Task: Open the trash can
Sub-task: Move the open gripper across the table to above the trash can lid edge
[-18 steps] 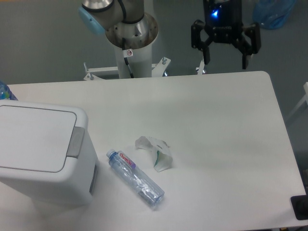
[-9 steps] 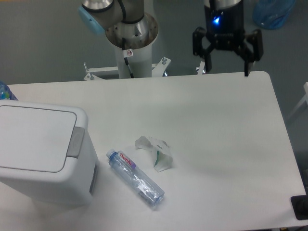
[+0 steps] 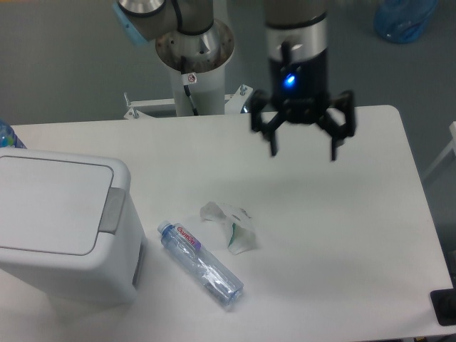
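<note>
Well to the right of the large white boxy plastic trash can [image 3: 60, 228], your black two-finger gripper [image 3: 302, 153] hangs spread wide, grasping nothing; the bin sits at the table's left edge, lid flat. Pass above the crumpled wrapper [image 3: 230, 224] and clear bottle [image 3: 200, 262], then press squarely on the grey tab [image 3: 112, 210]

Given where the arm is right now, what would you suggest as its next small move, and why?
Probably carry the end effector leftward toward the trash can. It hangs open and empty above the table's far side, while the lid lies flat and closed and the grey push tab sits untouched on the bin's right edge.
</note>
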Motion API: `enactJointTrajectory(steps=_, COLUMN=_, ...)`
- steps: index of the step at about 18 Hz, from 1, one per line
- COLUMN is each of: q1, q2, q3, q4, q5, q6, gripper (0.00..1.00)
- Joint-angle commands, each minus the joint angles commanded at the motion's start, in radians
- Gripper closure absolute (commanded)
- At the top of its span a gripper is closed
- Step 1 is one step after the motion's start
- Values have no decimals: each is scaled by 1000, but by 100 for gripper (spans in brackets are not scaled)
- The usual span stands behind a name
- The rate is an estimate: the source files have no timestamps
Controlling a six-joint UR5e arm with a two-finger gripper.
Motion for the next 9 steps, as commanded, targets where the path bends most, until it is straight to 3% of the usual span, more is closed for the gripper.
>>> enactJointTrajectory(steps=6, q1=-72, q2=-9, q3=2, q4=28, q5=-80, q6=-275, gripper=0)
enactJointTrajectory(steps=9, q1=-116, q2=-17, q3=-2, q4=26, q5=-84, q6=-312, gripper=0)
